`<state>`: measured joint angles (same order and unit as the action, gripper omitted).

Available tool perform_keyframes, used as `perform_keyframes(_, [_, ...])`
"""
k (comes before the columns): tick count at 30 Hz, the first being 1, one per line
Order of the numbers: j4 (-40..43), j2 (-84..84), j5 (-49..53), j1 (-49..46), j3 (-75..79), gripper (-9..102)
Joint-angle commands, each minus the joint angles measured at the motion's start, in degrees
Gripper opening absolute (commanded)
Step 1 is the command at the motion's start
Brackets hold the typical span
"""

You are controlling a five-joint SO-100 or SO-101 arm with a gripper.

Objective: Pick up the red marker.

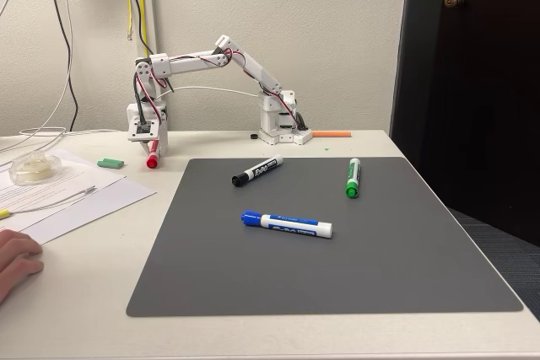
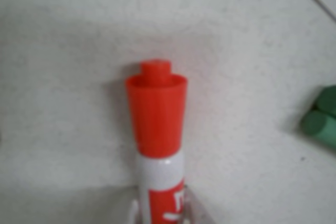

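Note:
The red marker point(image 1: 152, 158) lies roughly level, red cap toward the fixed camera, in my gripper point(image 1: 151, 146) at the far left of the table, left of the grey mat point(image 1: 337, 267). In the wrist view the red marker point(image 2: 157, 129) shows its red cap and white barrel with red print, over the white tabletop. My gripper point(image 2: 163, 216) is shut on the barrel at the bottom edge. The cap's tip is at or just above the table; I cannot tell whether it touches.
On the mat lie a black marker point(image 1: 256, 172), a green marker point(image 1: 353, 177) and a blue marker point(image 1: 287, 224). An orange stick point(image 1: 331, 133) lies by the arm's base. A small green block point(image 1: 110, 163) point(image 2: 320, 121), papers point(image 1: 76, 196), a plastic container point(image 1: 34, 168) and a person's hand point(image 1: 17, 260) are at the left.

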<state>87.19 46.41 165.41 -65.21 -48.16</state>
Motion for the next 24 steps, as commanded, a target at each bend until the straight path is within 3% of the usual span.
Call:
perform_keyframes(1, [1.1, 1.4, -0.8, 0.7, 0.5, 4])
perform_keyframes(10, [4.0, 4.6, -2.0, 1.7, 0.6, 3])
perform_keyframes(24, [12.9, 11.1, -23.6, 13.0, 7.7, 4])
